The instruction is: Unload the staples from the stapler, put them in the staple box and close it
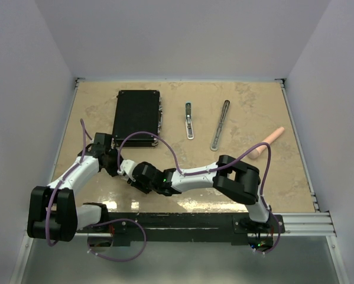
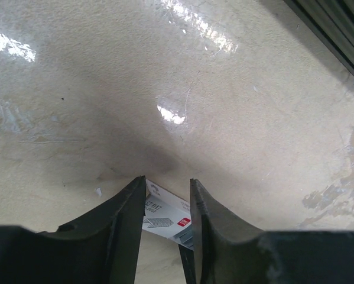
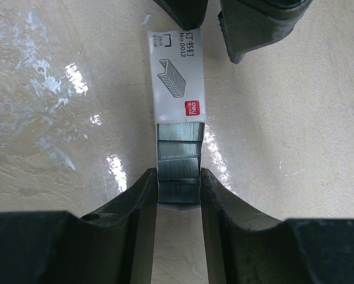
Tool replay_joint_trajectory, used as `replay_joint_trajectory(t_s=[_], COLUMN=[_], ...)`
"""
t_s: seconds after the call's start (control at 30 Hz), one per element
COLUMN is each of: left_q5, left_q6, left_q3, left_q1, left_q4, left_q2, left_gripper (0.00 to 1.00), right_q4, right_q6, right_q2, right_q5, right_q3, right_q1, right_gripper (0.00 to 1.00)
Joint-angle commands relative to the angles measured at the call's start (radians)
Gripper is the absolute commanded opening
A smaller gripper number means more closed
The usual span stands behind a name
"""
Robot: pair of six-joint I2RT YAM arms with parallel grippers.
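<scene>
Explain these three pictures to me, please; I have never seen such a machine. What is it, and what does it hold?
This is a robot: a left arm and a right arm, fixed at the near edge of the table. The wide picture looks down from above; the other two come from cameras on the wrists, showing each gripper's own fingers. On it lie a black case, the stapler as two narrow bars, and a pinkish cylinder. The right gripper clamps the staples that stick out of a small white box. The left gripper is at the box's other end; whether it grips is unclear.
</scene>
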Motion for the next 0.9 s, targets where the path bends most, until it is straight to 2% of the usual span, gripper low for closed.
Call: replay_joint_trajectory(t_s=[0.0,0.23,0.73,0.87], left_q5=[0.044,0.058,0.081,0.081], left_q6=[0.01,0.015,0.004,0.004], left_q3=[-0.013,-0.016,-0.029,-0.026], left_q1=[0.002,0.002,0.002,0.002], left_q4=[0.048,0.056,0.039,0.04], left_q2=[0.001,0.012,-0.003,-0.008], left_gripper=[0.38,0.36,0.34,0.34], right_q4=[-0.031,-0.018,-0.005,-0.007], right_q6=[-0.015,-0.045,0.006,-0.005], right_q2=[-0.025,-0.03,-0.01,-0.01], right_q5=[-0.049,-0.047,0.065,0.028], right_q3=[-0.014,-0.027,-0.004,-0.001], right_q1=[0.001,0.002,0.001,0.001], right_gripper=[0.32,0.32,0.32,0.32])
